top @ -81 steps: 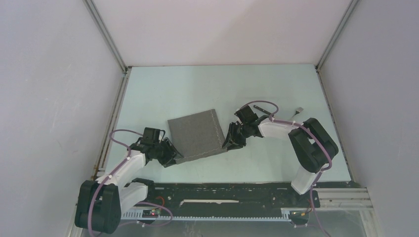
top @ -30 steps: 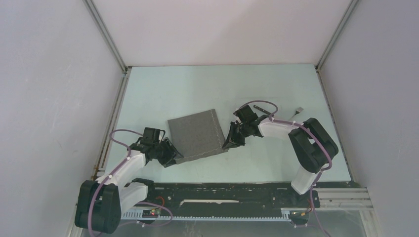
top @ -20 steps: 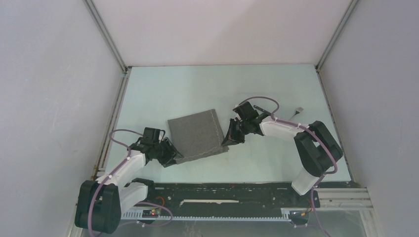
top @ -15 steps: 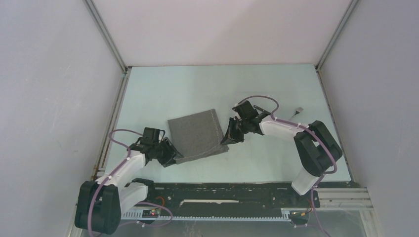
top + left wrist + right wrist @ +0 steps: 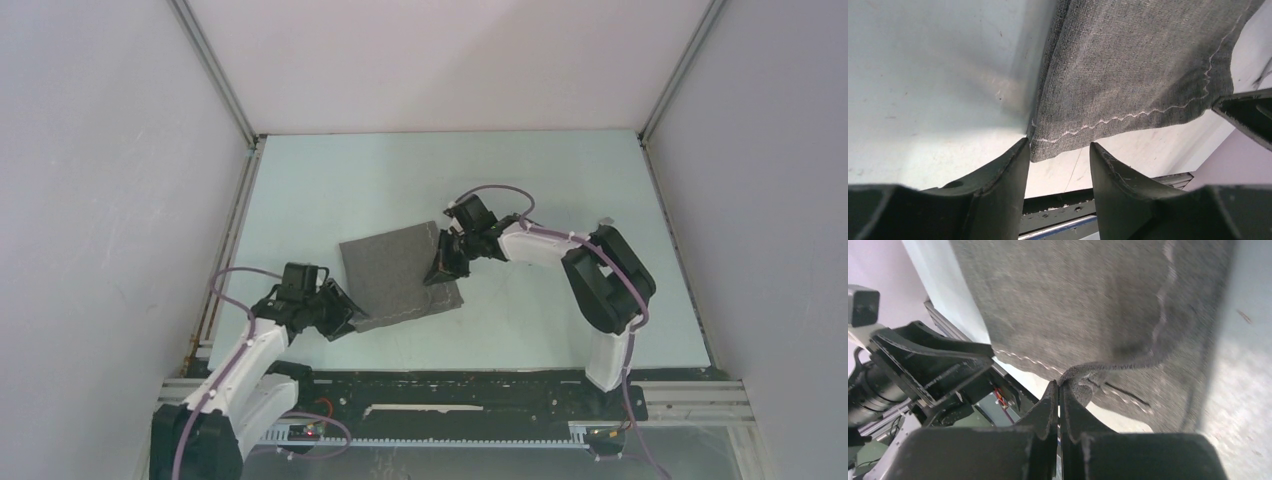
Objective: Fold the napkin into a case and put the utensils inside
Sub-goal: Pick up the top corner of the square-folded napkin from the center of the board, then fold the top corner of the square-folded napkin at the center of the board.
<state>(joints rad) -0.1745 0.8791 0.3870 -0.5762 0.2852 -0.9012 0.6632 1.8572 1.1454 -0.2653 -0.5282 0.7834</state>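
The grey napkin (image 5: 390, 275) lies folded on the pale table, its stitched hem showing in the left wrist view (image 5: 1128, 65). My right gripper (image 5: 440, 268) is shut on the napkin's right edge, a lifted fold pinched at the fingertips (image 5: 1059, 386) above the cloth (image 5: 1073, 300). My left gripper (image 5: 347, 312) stands open at the near-left corner. That corner lies just beyond the tips, next to the left finger (image 5: 1003, 180), with nothing between the jaws (image 5: 1058, 152). A small silvery utensil tip (image 5: 604, 221) shows behind the right arm; the knife is hidden.
Grey walls enclose the table on three sides. A black rail (image 5: 450, 385) runs along the near edge by the arm bases. The right arm's elbow (image 5: 600, 275) stands over the right half of the table. The left gripper's body (image 5: 933, 355) shows in the right wrist view.
My right gripper closed on the napkin's right edge and carried it up and to the left over the cloth. The left arm's elbow shifted slightly; its gripper stayed at the corner.
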